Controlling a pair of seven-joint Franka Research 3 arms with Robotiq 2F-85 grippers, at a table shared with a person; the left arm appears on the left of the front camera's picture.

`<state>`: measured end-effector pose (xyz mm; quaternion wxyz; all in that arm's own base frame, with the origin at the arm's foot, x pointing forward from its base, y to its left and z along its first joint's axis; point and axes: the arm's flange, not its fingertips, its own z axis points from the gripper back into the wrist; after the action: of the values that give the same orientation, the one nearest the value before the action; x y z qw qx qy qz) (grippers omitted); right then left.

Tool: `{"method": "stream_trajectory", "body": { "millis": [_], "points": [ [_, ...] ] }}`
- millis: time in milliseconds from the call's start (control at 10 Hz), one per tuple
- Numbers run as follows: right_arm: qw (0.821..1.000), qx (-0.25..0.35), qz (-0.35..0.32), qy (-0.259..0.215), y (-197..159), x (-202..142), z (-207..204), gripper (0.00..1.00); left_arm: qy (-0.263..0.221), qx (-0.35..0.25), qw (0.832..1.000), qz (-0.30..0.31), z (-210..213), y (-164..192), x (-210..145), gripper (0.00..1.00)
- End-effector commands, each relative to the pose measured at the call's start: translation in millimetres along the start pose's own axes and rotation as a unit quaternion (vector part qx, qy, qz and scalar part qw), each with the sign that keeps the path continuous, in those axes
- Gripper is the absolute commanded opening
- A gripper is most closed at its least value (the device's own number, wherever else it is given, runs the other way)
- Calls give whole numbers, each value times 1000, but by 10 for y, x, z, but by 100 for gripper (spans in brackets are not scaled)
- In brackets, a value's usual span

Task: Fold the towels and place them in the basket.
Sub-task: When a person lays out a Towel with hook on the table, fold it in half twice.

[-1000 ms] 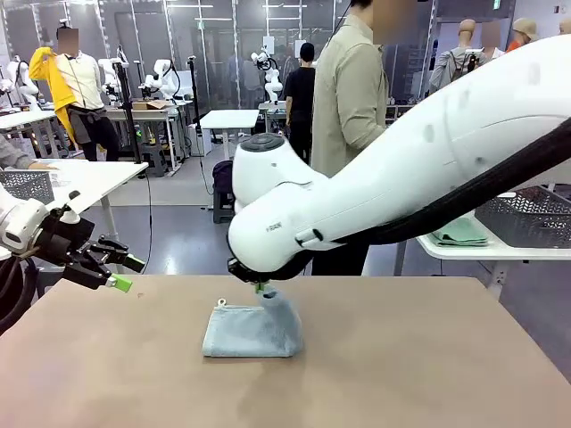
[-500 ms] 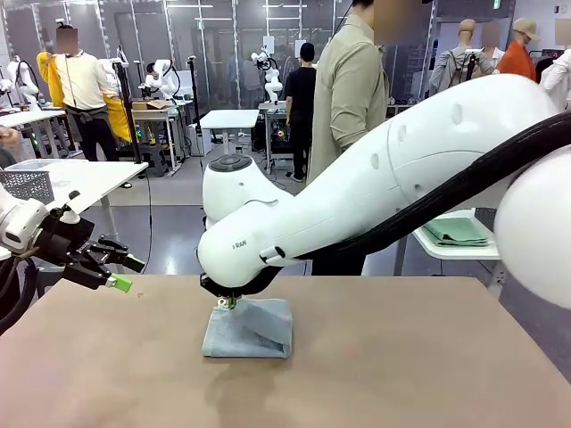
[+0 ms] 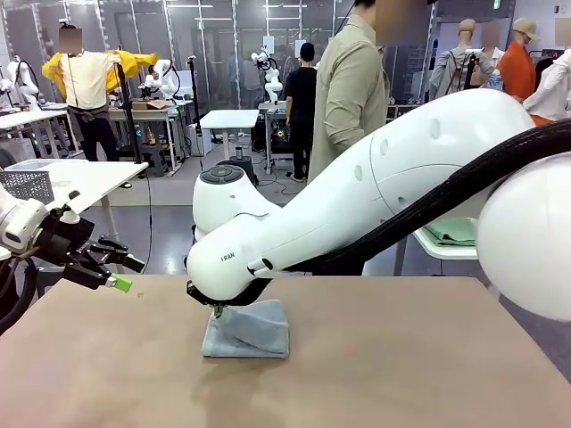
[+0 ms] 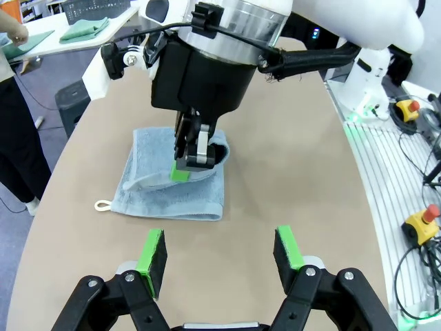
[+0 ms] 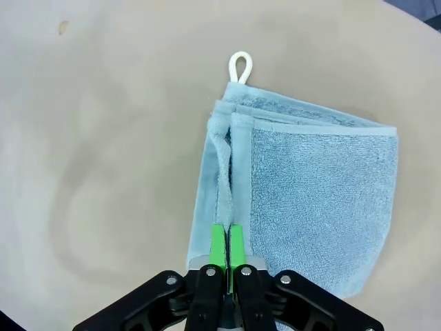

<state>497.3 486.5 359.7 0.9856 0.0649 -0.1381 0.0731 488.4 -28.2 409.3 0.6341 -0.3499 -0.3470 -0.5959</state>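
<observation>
My right gripper (image 5: 227, 234) pinches the blue towel (image 5: 317, 186) tight, mid-picture; my left gripper (image 4: 219, 252), bottom edge, spreads wide, holding nothing.

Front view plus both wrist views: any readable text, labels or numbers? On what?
Front view, right arm's wrist housing: small dark print, too small to read.
Left wrist view, yellow stop-button box: no legible marking.
Right wrist view, grey-blue towel: no text.
Background signs in the front view: too small and blurred to read.
</observation>
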Motion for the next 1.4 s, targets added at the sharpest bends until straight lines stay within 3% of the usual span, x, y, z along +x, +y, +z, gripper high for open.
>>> {"method": "stream_trajectory", "body": {
  "millis": [0, 100, 200, 300, 400, 500, 600, 800, 1000, 1100, 1300],
  "points": [
    [998, -16, -41, -39, 19, -9, -88, 0, -3, 3, 1000, 4, 9, -27, 26, 79],
    [998, -20, -40, -44, 19, -11, -109, 5, -3, 3, 1000, 4, 9, -27, 26, 79],
    [998, -18, -41, -48, 17, -8, -110, 23, -3, 3, 1000, 4, 9, -27, 26, 79],
    [998, -16, -45, -49, 26, -19, -115, 25, -3, 3, 1000, 4, 9, -27, 26, 79],
    [998, -12, -48, -49, 24, -25, -93, 43, -3, 3, 1000, 4, 9, -27, 26, 79],
    [997, -7, -55, -53, -1, -35, -27, 45, -3, 3, 1000, 4, 9, -27, 26, 79],
    [997, -3, -57, -58, -30, -53, 50, 56, -3, 3, 1000, 4, 9, -27, 26, 79],
    [999, 5, -43, -27, -284, -102, 425, 56, -3, 3, 1000, 4, 9, -27, 26, 79],
    [999, -4, 41, 9, -882, -318, 1083, 56, -3, 3, 1000, 4, 9, -27, 26, 79],
    [998, 24, 49, 20, -1126, -405, 1342, 56, -3, 3, 1000, 4, 9, -27, 26, 79],
    [999, 17, 48, 19, -1480, -515, 1658, 56, -3, 3, 1000, 4, 9, -27, 26, 79]
  ]
}}
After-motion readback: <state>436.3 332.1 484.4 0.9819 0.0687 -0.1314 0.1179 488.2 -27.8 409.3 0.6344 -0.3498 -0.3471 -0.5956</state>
